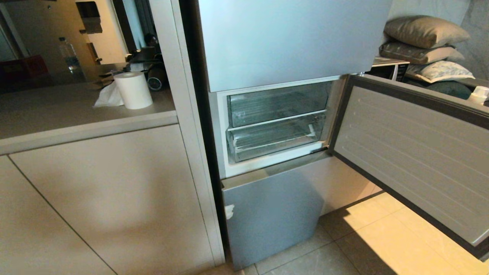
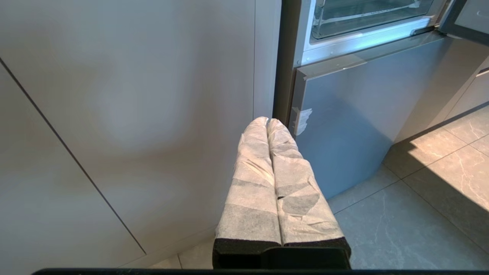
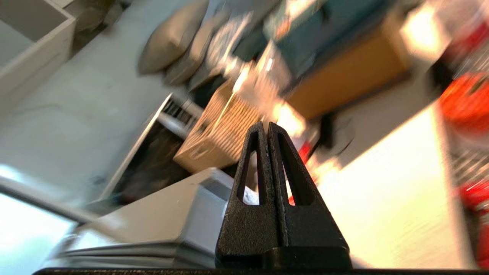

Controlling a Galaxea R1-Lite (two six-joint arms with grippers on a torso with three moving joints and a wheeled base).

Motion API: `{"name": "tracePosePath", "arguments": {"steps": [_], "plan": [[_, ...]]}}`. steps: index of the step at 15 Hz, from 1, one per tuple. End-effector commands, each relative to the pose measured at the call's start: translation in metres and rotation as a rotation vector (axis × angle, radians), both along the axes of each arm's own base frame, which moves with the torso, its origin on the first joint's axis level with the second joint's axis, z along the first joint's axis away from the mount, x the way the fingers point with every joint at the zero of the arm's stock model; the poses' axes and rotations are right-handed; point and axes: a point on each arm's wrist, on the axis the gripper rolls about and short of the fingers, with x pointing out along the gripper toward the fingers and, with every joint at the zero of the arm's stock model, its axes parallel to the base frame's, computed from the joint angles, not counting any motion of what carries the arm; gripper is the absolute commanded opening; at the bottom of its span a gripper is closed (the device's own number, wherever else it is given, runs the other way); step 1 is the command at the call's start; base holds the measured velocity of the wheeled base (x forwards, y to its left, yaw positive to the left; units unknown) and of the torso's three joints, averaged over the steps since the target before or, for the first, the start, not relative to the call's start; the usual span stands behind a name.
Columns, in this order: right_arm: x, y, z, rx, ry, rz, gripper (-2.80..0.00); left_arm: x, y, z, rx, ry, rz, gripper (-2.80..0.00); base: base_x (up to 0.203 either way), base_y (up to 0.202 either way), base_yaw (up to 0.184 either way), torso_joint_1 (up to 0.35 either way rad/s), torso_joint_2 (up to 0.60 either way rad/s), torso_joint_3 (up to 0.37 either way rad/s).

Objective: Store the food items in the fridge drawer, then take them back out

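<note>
Behind the open fridge door (image 1: 412,152), the transparent, white-edged fridge drawer (image 1: 277,139) sits closed.

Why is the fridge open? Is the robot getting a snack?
Nothing is being handled yet. The fridge's middle door is swung open, showing two clear drawers, both pushed in. No food shows in any view. The left tool, wrapped in white, is shut and empty, low by the cabinet. The right tool is shut and empty too, off beside the fridge.
</note>
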Motion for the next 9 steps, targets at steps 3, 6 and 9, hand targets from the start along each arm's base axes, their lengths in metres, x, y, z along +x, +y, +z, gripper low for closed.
{"name": "tracePosePath", "arguments": {"steps": [3, 6, 9], "plan": [[0.022, -0.053, -0.034, 0.259, -0.116, 0.118, -2.80, 0.000, 0.000, 0.000, 0.000, 0.002, 0.000, -2.80, 0.000, 0.000, 0.000, 0.000, 0.00, 0.000], [0.029, -0.062, -0.045, 0.438, -0.189, 0.319, -2.80, 0.000, 0.000, 0.000, 0.000, 0.002, 0.000, -2.80, 0.000, 0.000, 0.000, 0.000, 0.00, 0.000], [0.032, -0.057, -0.049, 0.539, -0.204, 0.470, -2.80, 0.000, 0.000, 0.000, 0.000, 0.002, 0.000, -2.80, 0.000, 0.000, 0.000, 0.000, 0.00, 0.000]]}}
